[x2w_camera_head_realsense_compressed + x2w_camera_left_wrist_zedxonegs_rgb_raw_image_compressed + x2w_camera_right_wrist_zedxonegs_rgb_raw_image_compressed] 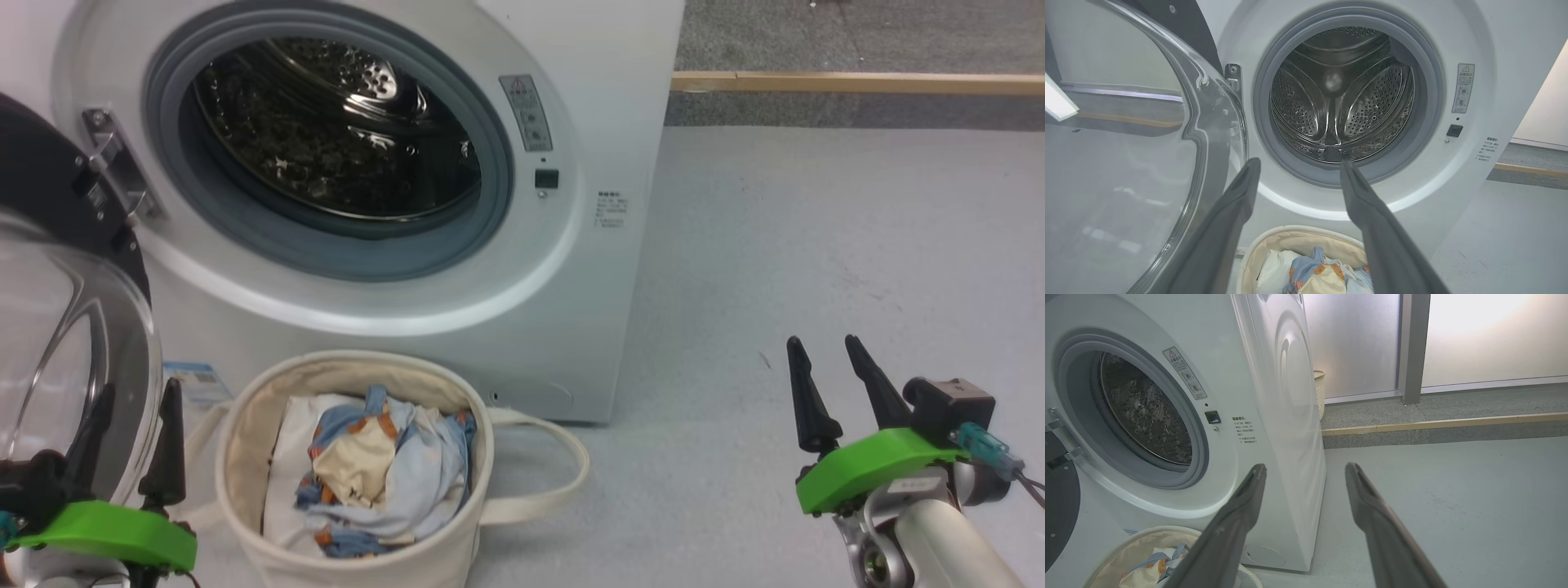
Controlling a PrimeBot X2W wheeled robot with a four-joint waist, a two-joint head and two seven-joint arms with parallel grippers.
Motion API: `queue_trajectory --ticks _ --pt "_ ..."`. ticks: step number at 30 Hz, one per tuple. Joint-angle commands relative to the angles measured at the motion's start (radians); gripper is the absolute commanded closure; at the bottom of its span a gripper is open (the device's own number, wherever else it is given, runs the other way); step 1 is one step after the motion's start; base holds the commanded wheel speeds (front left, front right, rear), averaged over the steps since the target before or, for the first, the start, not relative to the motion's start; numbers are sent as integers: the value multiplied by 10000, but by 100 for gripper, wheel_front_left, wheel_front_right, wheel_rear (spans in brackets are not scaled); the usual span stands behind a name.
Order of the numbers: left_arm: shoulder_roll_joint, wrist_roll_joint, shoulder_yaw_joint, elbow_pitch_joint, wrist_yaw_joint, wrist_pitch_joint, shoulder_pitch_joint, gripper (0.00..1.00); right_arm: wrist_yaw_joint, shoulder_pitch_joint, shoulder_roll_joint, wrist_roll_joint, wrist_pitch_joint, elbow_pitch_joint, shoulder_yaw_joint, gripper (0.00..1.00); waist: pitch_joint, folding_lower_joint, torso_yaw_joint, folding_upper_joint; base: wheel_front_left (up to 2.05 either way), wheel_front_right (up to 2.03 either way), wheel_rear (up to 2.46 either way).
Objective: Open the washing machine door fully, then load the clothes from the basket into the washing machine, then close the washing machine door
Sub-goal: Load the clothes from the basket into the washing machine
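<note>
**Door open, basket loaded, both grippers empty**

Nearest, at the lower left of the head view, the left gripper (140, 385) has its two dark fingers spread wide with nothing between them. It is just beside the clear dome of the washing machine door (73, 327), which stands open to the left on its metal hinge (114, 173). Whether a finger touches the glass cannot be told.

To the right, the basket (245, 457) sits on the floor (816, 245) just in front of the washing machine (588, 310), below its round opening. One loop handle (522, 420) lies out to the right. The clothes (408, 465) are heaped inside the basket, light blue with orange prints around a cream piece, next to white padding (282, 457). Above, the grey gasket (351, 255) rings the perforated steel drum (343, 139).

Farther right, the right gripper (821, 340) is over bare grey floor, well apart from machine and basket. Its fingers are equally wide apart and hold nothing.
</note>
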Motion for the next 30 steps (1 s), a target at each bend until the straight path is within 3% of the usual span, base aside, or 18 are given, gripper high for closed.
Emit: queue_trajectory --ticks 1,11,25,27,30 --pt "440 -87 428 -265 86 -99 -520 0 6 -407 -80 73 -94 -269 139 0 2 0 4 -1 144 -174 30" --pt "444 -130 310 -296 95 -72 -524 0 6 -412 -25 42 -72 -333 195 0 40 0 23 -1 104 -112 9" --pt "58 -347 23 137 156 86 -747 0 6 -477 -7 124 -77 -383 625 0 261 0 -62 -1 4 -4 0" --pt "52 -183 -31 363 389 91 -798 0 6 -516 12 140 -81 -397 750 0 348 0 -109 -1 0 0 0" --pt "1 -85 -145 471 393 54 -907 0 6 -579 29 154 -94 -416 848 0 443 0 -153 -1 0 0 0"
